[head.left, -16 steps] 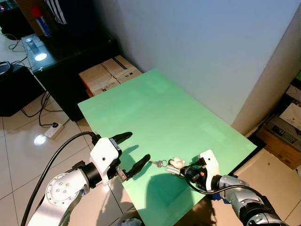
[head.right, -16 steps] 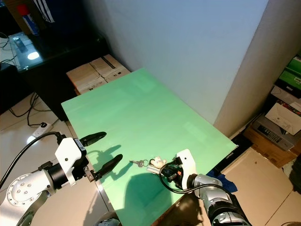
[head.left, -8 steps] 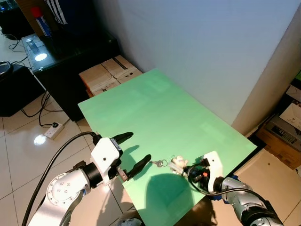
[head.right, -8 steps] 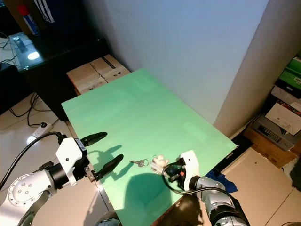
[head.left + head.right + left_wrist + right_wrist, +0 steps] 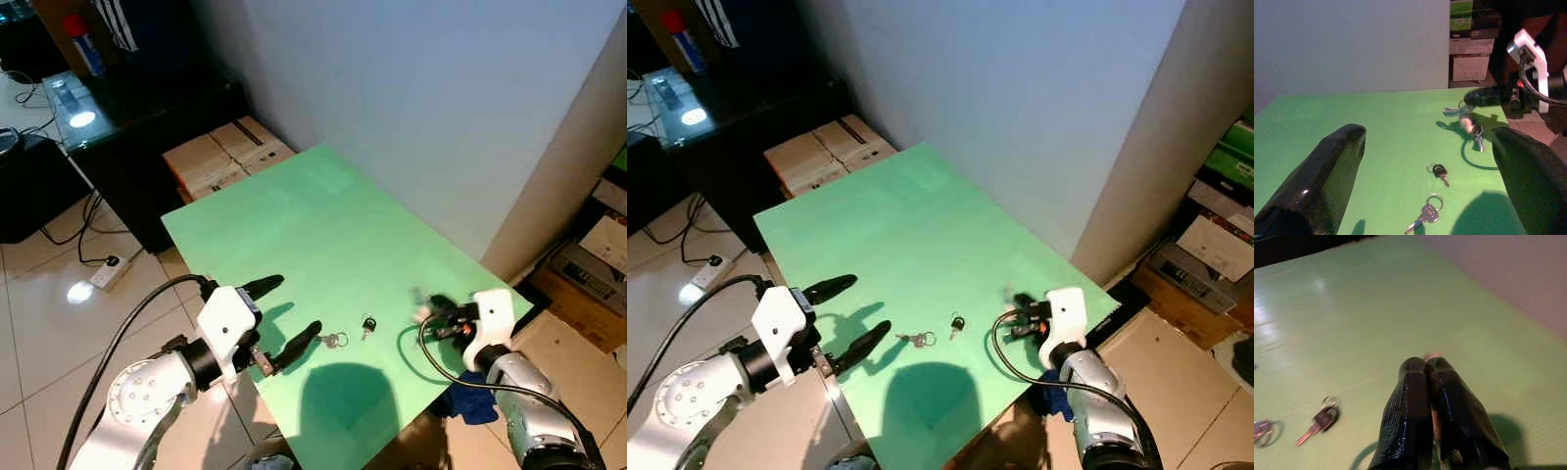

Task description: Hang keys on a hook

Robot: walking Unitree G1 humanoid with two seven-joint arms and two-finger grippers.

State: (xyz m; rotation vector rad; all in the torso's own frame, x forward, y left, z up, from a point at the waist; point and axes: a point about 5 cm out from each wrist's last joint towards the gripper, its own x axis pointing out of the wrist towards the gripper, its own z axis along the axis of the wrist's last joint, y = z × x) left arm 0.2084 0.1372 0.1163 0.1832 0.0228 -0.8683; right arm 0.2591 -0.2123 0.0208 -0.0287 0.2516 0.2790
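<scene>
Right gripper (image 5: 1484, 96) pinched, apparently around keys (image 5: 1469, 122).

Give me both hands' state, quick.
Left hand: open, empty, hovering at the green table's near edge beside two loose keys.
Right hand: shut on a key bunch, lifted above the table.

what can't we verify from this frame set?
- Key bunch held by the right gripper: motion-blurred in the eye views; key count unreadable.
- Its grip: in the right wrist view the shut fingers cover the bunch.
- Hook: I cannot find one on the wall or the green table.
</scene>
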